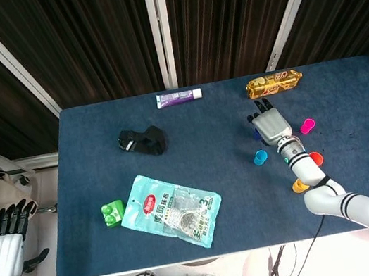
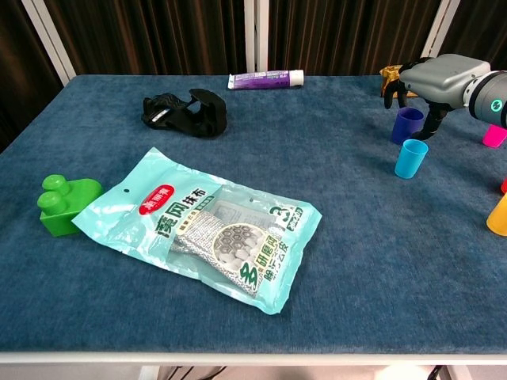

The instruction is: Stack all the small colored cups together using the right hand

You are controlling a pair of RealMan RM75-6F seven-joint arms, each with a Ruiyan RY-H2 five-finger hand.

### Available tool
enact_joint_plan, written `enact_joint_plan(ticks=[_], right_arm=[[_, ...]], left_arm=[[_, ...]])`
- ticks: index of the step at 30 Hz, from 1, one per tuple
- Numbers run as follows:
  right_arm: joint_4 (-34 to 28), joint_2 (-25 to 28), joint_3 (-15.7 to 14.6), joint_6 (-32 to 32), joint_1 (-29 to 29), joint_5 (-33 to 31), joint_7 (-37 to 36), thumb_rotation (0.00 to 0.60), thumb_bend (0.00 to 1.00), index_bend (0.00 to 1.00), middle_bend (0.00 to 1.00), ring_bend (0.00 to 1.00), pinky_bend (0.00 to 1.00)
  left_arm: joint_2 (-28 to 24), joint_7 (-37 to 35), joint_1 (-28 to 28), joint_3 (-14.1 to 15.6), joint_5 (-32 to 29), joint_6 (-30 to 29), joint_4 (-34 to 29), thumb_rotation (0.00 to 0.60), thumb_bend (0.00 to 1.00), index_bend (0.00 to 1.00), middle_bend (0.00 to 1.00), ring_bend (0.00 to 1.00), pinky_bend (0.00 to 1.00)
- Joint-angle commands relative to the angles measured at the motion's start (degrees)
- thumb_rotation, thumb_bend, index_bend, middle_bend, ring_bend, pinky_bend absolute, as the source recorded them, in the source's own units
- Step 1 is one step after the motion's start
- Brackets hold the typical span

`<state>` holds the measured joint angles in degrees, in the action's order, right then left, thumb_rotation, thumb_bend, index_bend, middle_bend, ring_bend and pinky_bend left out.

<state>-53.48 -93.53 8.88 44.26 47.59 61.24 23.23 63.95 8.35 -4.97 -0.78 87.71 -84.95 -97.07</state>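
**Operator:** State the position of the right robot hand (image 2: 434, 79) relative to the target.

**Technician:** It hangs directly over the purple cup (image 2: 409, 125) on the far right of the surface (image 2: 333, 261). The fingers point down and apart, with fingertips on both sides of the cup. No contact is visible. The hand holds nothing.

**Operator:** Which relation governs the coming move?

**Technician:** The cup stands upright, long axis vertical, mouth up, immediately below the palm. Closing the fingers should grip it. The left robot hand (image 1: 3, 245) is off the surface at the far left edge of the head view, fingers extended and empty, well apart from every cup. The task assigns the right hand in any case.

**Operator:** Locate the remaining cups.

**Technician:** The blue cup (image 2: 411, 158) stands just beside the purple one, on the near side. The pink cup (image 2: 496, 134) lies to the right. The orange cup (image 2: 497, 215) stands nearer, at the right edge. The red cup (image 1: 314, 157) sits between pink and orange. All stand separate; nothing is stacked.

**Operator:** What does each view supply?

**Technician:** The chest view shows the purple cup and the finger gap from the side. In the head view the hand covers that cup almost entirely, so clearance probably cannot be judged there. The head view shows the red cup clearly, which the chest view clips.
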Motion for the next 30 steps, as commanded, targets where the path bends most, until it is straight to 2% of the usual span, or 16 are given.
enact_joint_plan(ticks=[1,5,17,22,30], right_arm=[[0.66,-0.47,-0.02,0.17,-0.09,0.49,-0.36,0.600,0.17,0.37,0.39,0.05,0.00],[1.55,-1.01,0.07,0.60,-0.31,1.11,-0.79,0.600,0.18,0.46,0.43,0.07,0.00],[0.93,-0.48,0.72,3.42,-1.26,3.27,-1.95,0.600,0.23,0.55,0.49,0.14,0.00],[-7.55,6.00,1.89,9.09,-3.15,5.45,-2.46,0.600,0.23,0.55,0.49,0.14,0.00],[-26.67,23.38,1.52,15.23,-9.31,7.33,-2.67,0.600,0.23,0.56,0.50,0.14,0.00]], left_arm=[[-0.07,-0.12,-0.01,0.02,0.00,0.05,-0.07,0.600,0.06,0.04,0.00,0.00,0.00],[-0.09,-0.23,-0.03,0.09,-0.11,0.25,0.02,0.600,0.06,0.04,0.00,0.00,0.00],[-0.30,-0.39,0.19,0.18,0.05,-0.14,-0.16,0.600,0.06,0.04,0.00,0.00,0.00],[-0.37,-0.30,0.36,0.29,0.32,-0.46,-0.28,0.600,0.06,0.04,0.00,0.00,0.00],[0.21,-0.42,0.67,0.59,1.35,-1.26,0.12,0.600,0.06,0.04,0.00,0.00,0.00]])
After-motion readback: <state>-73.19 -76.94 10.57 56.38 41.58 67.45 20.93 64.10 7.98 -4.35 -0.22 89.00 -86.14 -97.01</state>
